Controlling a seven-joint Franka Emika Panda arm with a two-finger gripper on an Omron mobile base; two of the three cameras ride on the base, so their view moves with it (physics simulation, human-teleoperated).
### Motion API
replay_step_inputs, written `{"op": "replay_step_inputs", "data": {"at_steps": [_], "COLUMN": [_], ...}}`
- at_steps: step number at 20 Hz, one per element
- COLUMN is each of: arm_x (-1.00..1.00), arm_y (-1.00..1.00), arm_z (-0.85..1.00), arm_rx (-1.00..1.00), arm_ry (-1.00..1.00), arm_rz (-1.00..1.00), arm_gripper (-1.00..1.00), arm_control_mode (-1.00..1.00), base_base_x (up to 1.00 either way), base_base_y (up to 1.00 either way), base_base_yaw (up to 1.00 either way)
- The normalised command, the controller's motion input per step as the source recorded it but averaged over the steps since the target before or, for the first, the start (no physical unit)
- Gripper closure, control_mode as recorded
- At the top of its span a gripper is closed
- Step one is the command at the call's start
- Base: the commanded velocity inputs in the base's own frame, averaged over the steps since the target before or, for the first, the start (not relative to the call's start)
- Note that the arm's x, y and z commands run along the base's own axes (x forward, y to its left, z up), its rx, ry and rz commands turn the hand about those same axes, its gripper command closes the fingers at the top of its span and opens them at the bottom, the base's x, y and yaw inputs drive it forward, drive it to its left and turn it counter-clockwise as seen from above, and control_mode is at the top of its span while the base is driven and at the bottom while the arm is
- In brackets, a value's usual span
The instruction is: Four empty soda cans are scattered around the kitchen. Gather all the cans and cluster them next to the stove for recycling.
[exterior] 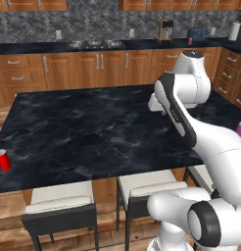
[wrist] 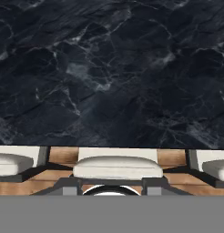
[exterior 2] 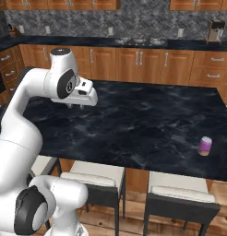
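Search step: arm idle above black marbled island counter (exterior: 93, 127).
Gripper (exterior 2: 76, 105) closed, empty; next, reach small red soda can (exterior: 3, 160) at counter's edge.

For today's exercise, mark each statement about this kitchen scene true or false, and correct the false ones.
1. A red soda can stands upright on the island counter. True.
2. The hand grips a can. False: it is shut on nothing, above the bare counter.
3. A pink-white can lies on its side. False: it stands upright.
4. White-cushioned stools are tucked under the island. True.
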Motion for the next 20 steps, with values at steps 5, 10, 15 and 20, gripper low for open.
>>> {"op": "replay_step_inputs", "data": {"at_steps": [5,10,15,20], "arm_x": [0.0,0.0,0.0,0.0], "arm_y": [0.0,0.0,0.0,0.0], "arm_z": [0.0,0.0,0.0,0.0], "arm_rx": [0.0,0.0,0.0,0.0], "arm_ry": [0.0,0.0,0.0,0.0], "arm_rz": [0.0,0.0,0.0,0.0], "arm_gripper": [-1.0,-1.0,-1.0,-1.0], "arm_control_mode": [1.0,1.0,1.0,1.0], "base_base_x": [-0.01,-0.29,-0.43,-0.47], "base_base_y": [0.0,0.0,-0.08,-0.17], "base_base_yaw": [0.0,0.0,0.0,0.0]}}
